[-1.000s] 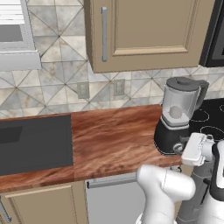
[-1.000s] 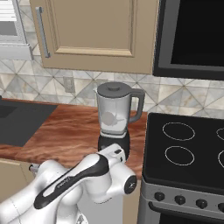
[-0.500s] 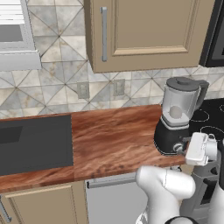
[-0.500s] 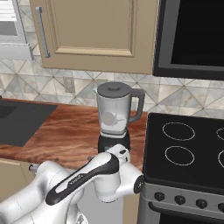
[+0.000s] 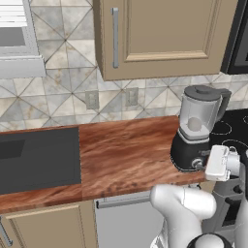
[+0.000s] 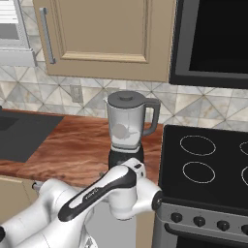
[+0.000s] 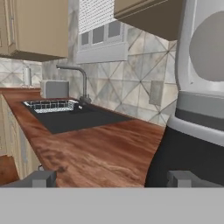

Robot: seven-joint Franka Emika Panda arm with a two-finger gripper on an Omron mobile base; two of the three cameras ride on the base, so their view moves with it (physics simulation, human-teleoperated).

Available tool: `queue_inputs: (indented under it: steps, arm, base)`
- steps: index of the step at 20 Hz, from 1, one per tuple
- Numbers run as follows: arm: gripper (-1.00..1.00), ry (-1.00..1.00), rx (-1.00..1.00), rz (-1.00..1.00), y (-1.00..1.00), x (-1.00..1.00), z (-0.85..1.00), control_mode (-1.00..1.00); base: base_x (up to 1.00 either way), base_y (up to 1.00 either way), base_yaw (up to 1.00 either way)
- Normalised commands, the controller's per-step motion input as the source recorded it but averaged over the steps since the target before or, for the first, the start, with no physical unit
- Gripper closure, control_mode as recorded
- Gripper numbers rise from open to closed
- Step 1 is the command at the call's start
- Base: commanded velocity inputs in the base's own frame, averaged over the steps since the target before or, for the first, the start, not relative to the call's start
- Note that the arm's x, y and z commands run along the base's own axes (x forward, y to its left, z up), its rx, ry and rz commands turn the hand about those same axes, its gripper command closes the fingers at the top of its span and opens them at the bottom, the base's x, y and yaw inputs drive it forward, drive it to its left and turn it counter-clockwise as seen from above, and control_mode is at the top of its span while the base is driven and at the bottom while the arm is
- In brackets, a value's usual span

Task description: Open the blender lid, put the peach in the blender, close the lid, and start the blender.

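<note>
Black blender (image 5: 196,131) base fills right of the hand view, just beyond the right fingertip; front knob must lie on its left, near side. Peach (image 5: 194,124) in jar, lid (image 6: 126,97) on. Gripper (image 7: 111,178) spread, holding nothing.

Glossy wood-grain counter (image 5: 126,150), clear greyish blender (image 5: 196,128) jar, matt black base.

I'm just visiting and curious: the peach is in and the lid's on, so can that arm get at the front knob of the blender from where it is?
Probably yes. The gripper sits low beside the blender base, jaws spread, nothing between them and it.
</note>
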Motion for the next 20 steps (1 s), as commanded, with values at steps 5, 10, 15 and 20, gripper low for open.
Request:
queue_inputs:
  steps: [5,10,15,20]
  arm:
    - [-1.0,0.0,0.0,0.0,0.0,0.07,-0.1,-1.0]
    - [-1.0,0.0,0.0,0.0,0.0,0.1,-0.17,-1.0]
    - [-1.0,0.0,0.0,0.0,0.0,0.15,-0.05,-1.0]
    - [-1.0,0.0,0.0,0.0,0.0,0.14,-0.02,-1.0]
  base:
    - [0.0,0.0,0.0]
    - [0.0,0.0,0.0]
    - [0.0,0.0,0.0]
    - [0.0,0.0,0.0]
